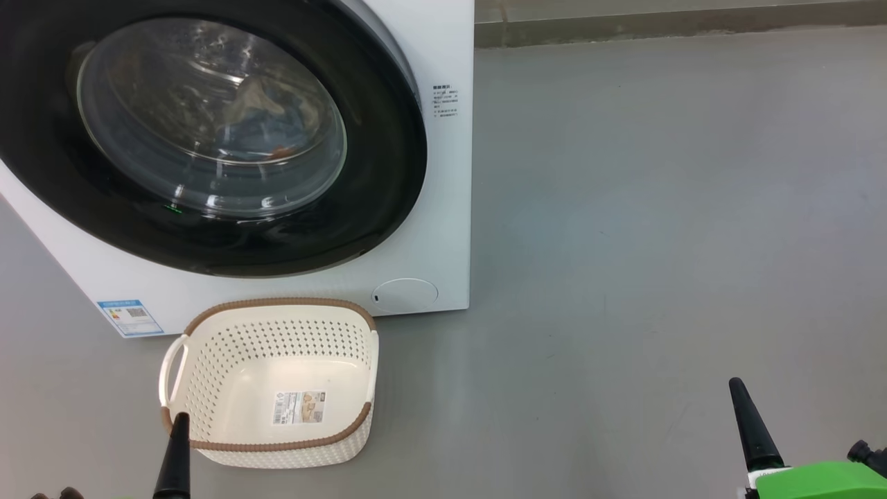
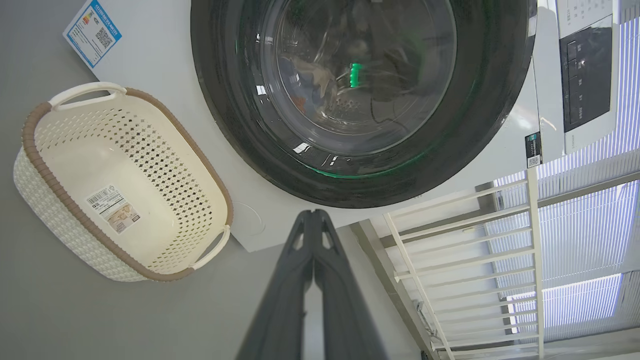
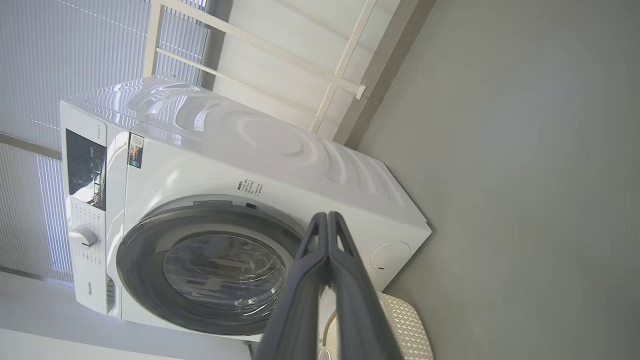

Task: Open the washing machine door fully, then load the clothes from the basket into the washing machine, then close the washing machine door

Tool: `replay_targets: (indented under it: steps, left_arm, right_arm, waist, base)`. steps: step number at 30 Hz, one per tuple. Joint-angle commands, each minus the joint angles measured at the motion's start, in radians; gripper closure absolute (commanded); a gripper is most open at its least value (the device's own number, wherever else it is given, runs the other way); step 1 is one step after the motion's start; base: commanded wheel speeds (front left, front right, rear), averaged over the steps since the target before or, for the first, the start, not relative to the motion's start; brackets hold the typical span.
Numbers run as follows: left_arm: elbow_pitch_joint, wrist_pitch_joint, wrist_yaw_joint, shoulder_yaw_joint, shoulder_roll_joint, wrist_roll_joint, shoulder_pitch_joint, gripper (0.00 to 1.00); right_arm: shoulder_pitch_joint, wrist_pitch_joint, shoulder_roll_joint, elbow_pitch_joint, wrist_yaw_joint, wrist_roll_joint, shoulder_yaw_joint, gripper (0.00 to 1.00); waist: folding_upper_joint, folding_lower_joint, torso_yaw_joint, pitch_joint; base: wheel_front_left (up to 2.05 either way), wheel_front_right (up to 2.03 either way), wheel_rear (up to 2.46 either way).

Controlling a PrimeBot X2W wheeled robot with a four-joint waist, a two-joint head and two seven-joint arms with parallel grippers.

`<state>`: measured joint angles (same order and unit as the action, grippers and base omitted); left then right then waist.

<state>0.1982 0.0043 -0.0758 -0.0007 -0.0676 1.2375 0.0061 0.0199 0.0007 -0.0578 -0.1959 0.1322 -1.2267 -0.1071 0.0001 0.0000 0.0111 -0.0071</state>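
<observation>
The washing machine (image 1: pixel 447 208) takes up the upper left of the head view, white and square to the floor (image 1: pixel 658 208). Its door (image 1: pixel 388 180), a wide black ring around bulging glass, looks flush against the front, so I judge it closed. The right wrist view shows no gap along the door's rim either.

The basket (image 1: pixel 277 303) sits on the floor at the lower left, just in front of the machine. It holds no laundry, and only a label lies on its bottom. The clothes (image 1: pixel 277 111) show as blue and cream folds behind the glass, inside the drum.

The left gripper (image 1: pixel 180 424) rises from the bottom edge beside the basket's near left corner. Its fingers are pressed together and it holds nothing. The door lies straight up the frame from it. The right gripper (image 1: pixel 739 389) is at the lower right over bare floor, well apart from the machine, also pinched closed and empty.

The left arm is clearly the nearer one if the door needs a final push. As things lie, the task looks finished.
</observation>
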Motion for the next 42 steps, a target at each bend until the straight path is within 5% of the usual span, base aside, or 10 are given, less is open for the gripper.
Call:
replay_targets:
  steps: [1,33,42]
  left_arm:
    - [-0.011,0.008,-0.017,0.033,-0.012,0.029,-0.048,1.00]
    - [0.047,0.097,-0.055,0.100,0.006,0.383,-0.113,1.00]
    - [0.047,0.098,-0.055,0.101,0.008,0.382,-0.113,1.00]
  right_arm:
    - [-0.051,0.010,-0.010,0.018,-0.001,-0.033,0.016,1.00]
    - [-0.126,0.098,-0.005,-0.048,-0.002,-0.397,0.011,1.00]
    - [-0.126,0.100,-0.004,-0.048,-0.002,-0.395,0.009,1.00]
  waist:
    - [-0.0001,0.0000,0.000,0.000]
    - [-0.0001,0.0000,-0.011,0.010]
    - [-0.0001,0.0000,-0.011,0.010]
  base:
    - [0.00,0.00,0.00]
    - [0.00,0.00,0.00]
    - [0.00,0.00,0.00]
